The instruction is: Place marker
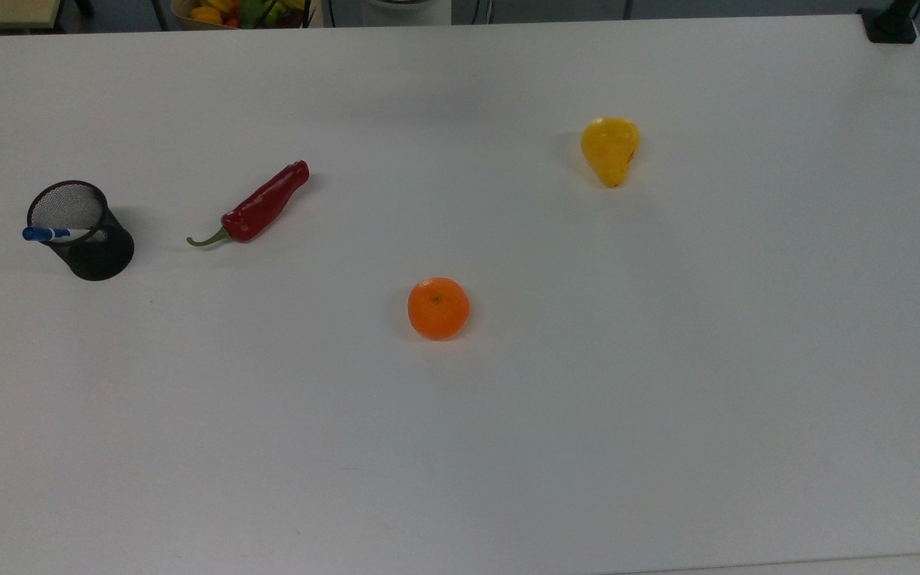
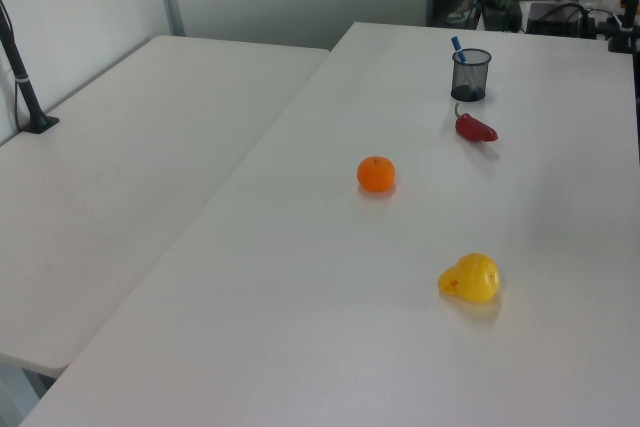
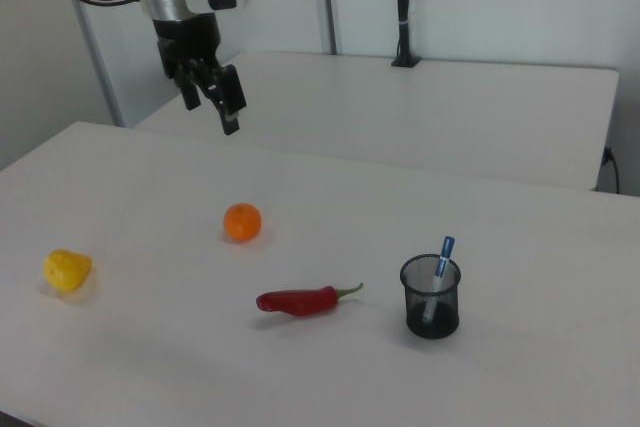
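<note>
The marker stands tilted inside a black mesh cup at the top view's left, its blue cap sticking out over the rim. In the left view the marker and cup are at the far end of the table. The right view has the marker leaning in the cup. My gripper hangs high above the table at the right view's upper left, far from the cup, open with nothing between its fingers.
On the white table lie a red pepper beside the cup, an orange near the middle and a yellow pear. A fruit basket sits past the far edge. A second table adjoins.
</note>
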Tool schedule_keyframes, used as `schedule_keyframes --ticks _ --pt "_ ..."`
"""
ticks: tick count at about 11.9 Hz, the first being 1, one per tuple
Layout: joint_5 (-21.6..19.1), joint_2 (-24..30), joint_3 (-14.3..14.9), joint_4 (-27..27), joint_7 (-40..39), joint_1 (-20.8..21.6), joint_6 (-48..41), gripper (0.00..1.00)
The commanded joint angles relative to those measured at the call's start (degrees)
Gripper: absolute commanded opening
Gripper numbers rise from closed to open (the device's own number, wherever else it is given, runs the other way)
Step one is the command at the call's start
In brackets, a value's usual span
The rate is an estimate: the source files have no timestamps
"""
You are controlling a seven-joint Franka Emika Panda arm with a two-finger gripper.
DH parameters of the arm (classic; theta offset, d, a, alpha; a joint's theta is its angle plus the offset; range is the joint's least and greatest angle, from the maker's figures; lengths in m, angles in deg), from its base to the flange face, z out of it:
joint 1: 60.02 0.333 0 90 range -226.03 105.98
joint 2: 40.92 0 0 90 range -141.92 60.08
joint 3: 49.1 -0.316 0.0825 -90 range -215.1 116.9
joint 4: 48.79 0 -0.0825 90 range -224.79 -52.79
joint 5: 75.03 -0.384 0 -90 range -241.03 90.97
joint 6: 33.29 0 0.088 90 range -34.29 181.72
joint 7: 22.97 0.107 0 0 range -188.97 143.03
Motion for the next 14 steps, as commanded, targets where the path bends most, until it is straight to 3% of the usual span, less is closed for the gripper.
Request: schedule_keyframes --ticks 1,5,8,11,14 --pt "1.69 0.43 -4.42 -0.38 -0.53 -0.86 -1.81 1.0" --pt "1.87 0.95 -4.95 -2.22 -8.6 0.63 -1.38 1.0" --pt "4.15 0.69 -4.95 -3.37 -10.98 1.43 -0.76 1.0" --pt "4.16 0.6 -4.17 -4.07 -19.76 1.34 0.29 1.0" --pt "4.16 0.52 -4.07 -4.43 -19.61 1.34 0.38 1.0"
